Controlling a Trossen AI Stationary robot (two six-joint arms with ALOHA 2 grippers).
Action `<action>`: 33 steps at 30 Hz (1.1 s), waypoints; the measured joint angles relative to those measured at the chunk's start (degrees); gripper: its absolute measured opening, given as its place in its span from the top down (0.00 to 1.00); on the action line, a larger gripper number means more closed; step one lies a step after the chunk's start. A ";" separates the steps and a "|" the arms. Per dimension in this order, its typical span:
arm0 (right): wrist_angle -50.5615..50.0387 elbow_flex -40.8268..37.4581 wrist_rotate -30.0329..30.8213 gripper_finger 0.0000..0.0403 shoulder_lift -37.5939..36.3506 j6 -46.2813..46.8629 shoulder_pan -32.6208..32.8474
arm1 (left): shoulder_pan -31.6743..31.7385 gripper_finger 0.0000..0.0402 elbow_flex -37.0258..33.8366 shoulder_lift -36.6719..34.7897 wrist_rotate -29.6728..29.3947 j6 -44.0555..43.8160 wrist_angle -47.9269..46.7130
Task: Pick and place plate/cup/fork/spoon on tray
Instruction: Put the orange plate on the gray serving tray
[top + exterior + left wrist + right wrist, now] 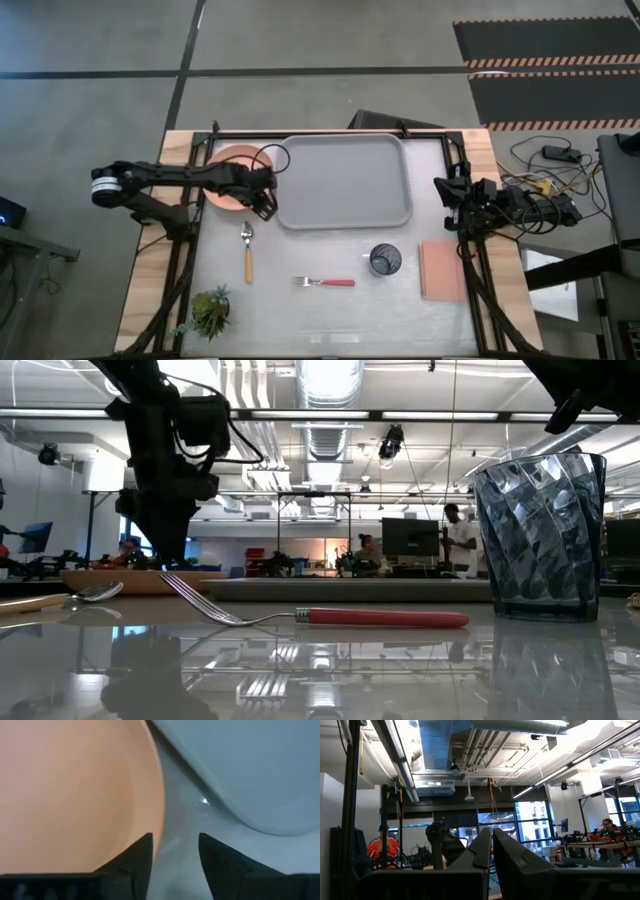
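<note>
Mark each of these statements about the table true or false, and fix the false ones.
1. The tray has nothing on it. True.
2. The plate sits inside the tray. False: it lies on the table beside the tray.
3. The left hand is at the plate's edge, fingers apart. True.
4. The cup lies tipped over. False: it stands upright.
5. The right hand holds the fork. False: it is shut on nothing at the table's side; the fork lies on the table.

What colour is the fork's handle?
The fork has a red-pink handle, clearest in the low view.
</note>
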 joint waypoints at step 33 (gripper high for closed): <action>-0.02 0.02 0.02 0.98 0.00 0.00 0.00 | -0.09 0.96 -8.48 -0.01 -4.12 1.15 6.47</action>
